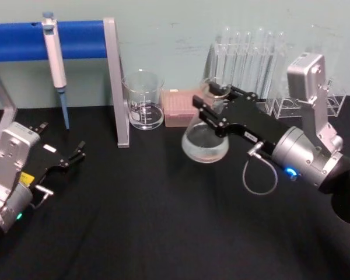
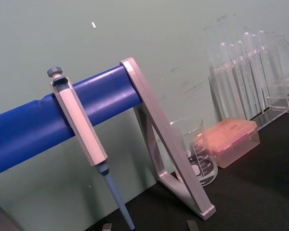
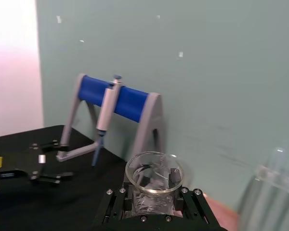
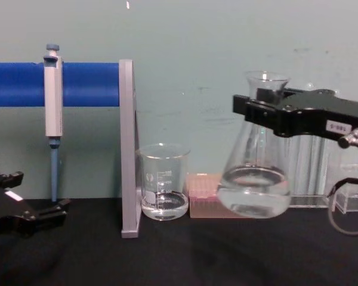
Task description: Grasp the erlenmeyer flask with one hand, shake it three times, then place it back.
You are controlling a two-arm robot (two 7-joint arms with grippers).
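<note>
The erlenmeyer flask [image 4: 254, 185] is clear glass with liquid in its wide base, and it hangs above the black table with its bottom off the surface. My right gripper [image 4: 264, 111] is shut on its narrow neck, just under the flared rim [image 3: 154, 173]. From the head view the flask [image 1: 205, 142] sits in the gripper [image 1: 212, 107] right of centre. My left gripper [image 1: 77, 153] rests low at the left, open, holding nothing.
A glass beaker [image 4: 163, 189] stands beside the grey stand post [image 4: 127, 149]. A pipette [image 4: 52, 101] hangs from the blue bar [image 1: 23, 39]. A pink tip box [image 1: 177, 108] and a rack of test tubes [image 1: 251, 52] stand at the back.
</note>
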